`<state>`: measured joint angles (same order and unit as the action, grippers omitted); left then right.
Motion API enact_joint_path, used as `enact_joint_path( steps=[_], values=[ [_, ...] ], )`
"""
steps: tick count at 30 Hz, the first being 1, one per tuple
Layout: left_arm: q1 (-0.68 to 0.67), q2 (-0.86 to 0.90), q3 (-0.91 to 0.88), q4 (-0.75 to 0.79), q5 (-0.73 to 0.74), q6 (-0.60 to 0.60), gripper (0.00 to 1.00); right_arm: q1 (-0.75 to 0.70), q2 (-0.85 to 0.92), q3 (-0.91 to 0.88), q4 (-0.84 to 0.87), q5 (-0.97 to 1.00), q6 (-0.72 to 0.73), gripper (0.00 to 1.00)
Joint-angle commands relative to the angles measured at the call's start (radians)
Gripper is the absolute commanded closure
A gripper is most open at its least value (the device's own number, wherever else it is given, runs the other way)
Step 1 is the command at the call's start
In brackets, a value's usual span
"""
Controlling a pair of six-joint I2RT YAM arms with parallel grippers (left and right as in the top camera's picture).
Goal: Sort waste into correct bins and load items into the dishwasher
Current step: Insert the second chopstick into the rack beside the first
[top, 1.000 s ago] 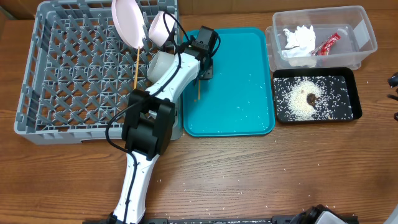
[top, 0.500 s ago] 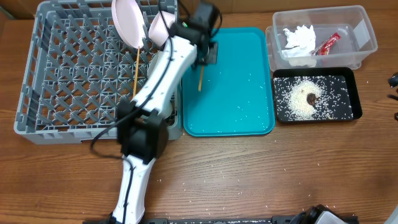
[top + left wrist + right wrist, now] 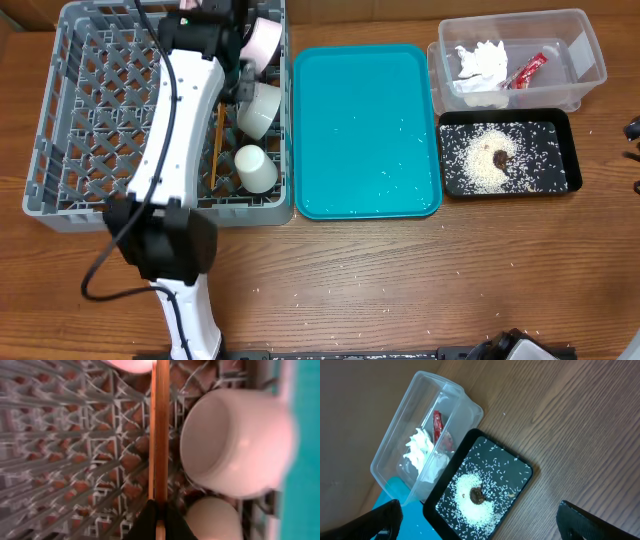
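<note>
My left gripper [image 3: 228, 92] [image 3: 160, 509] is over the back right of the grey dish rack [image 3: 90, 130], shut on a light wooden chopstick [image 3: 162, 435]. The chopsticks [image 3: 214, 145] run lengthwise, the held one high above the rack floor. A white bowl [image 3: 260, 108] [image 3: 235, 445] and a small white cup [image 3: 255, 168] [image 3: 215, 522] lie to their right. A small pink dish [image 3: 266, 40] stands at the back. The plate is hidden by my arm. My right gripper [image 3: 480, 522] is open and empty to the right of the black tray [image 3: 520, 467], which holds rice [image 3: 485, 168] and a brown scrap [image 3: 500, 156].
The clear tub [image 3: 580, 40] at the back right holds the white napkin [image 3: 480, 62] and red wrapper [image 3: 527, 70]. The teal tray [image 3: 365, 130] sits between rack and bins with scattered rice grains. The wooden table near the front is bare.
My left arm swung left from the teal tray to over the rack, carrying the chopstick off the tray. The bowl and cup now show; the plate is now covered.
</note>
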<state>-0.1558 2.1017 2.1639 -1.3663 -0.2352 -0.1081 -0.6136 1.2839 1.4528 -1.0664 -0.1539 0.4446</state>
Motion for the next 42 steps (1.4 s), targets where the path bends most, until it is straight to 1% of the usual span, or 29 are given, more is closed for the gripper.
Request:
enact_joint_path(
  steps=[1,3,5,7,8,9,10,16,20,27,32,35,36,37,38,42],
  values=[
    [0.029,0.004,-0.148,0.098,0.078,0.072,0.96,-0.001,-0.003,0.024,0.005,-0.004,0.003,0.0],
    [0.034,0.004,-0.227,0.162,0.079,0.071,0.96,-0.001,-0.003,0.024,0.005,-0.004,0.003,0.0],
    [0.034,0.004,-0.256,0.176,0.078,0.071,0.95,-0.001,-0.003,0.024,0.005,-0.004,0.003,0.0],
    [0.035,0.004,-0.275,0.178,0.078,0.071,0.88,-0.001,-0.002,0.024,0.005,-0.004,0.003,0.0],
    [0.035,0.004,-0.277,0.177,0.078,0.071,0.87,-0.001,-0.003,0.024,0.005,-0.004,0.003,0.0],
    [0.035,0.004,-0.277,0.178,0.078,0.071,0.89,-0.001,-0.003,0.024,0.005,-0.004,0.003,0.0],
    [0.035,0.003,-0.275,0.18,0.078,0.07,0.96,-0.001,-0.002,0.024,0.005,-0.004,0.003,0.0],
    [0.039,-0.018,-0.258,0.182,0.078,0.052,0.96,-0.001,-0.003,0.024,0.005,-0.004,0.003,0.0],
    [0.039,-0.066,-0.233,0.182,0.078,0.047,0.96,-0.001,-0.003,0.024,0.005,-0.004,0.003,0.0],
    [0.04,-0.243,-0.23,0.16,0.075,0.019,0.96,-0.001,-0.003,0.024,0.005,-0.004,0.003,0.0],
    [0.039,-0.417,-0.23,0.083,0.077,-0.029,0.96,-0.001,-0.003,0.024,0.005,-0.004,0.003,0.0],
    [0.029,-0.53,-0.23,0.06,0.083,-0.074,0.92,-0.001,-0.002,0.024,0.005,-0.004,0.003,0.0],
    [0.028,-0.543,-0.23,0.059,0.083,-0.084,0.91,-0.001,-0.003,0.024,0.005,-0.004,0.003,0.0],
    [0.027,-0.571,-0.23,0.064,0.084,-0.122,0.66,-0.001,-0.002,0.024,0.005,-0.004,0.003,0.0],
    [0.026,-0.581,-0.23,0.07,0.083,-0.142,0.0,-0.001,-0.002,0.024,0.005,-0.004,0.003,0.0],
    [0.026,-0.594,-0.23,0.091,0.15,-0.268,0.0,-0.001,-0.003,0.024,0.005,-0.004,0.003,0.0]
  ],
)
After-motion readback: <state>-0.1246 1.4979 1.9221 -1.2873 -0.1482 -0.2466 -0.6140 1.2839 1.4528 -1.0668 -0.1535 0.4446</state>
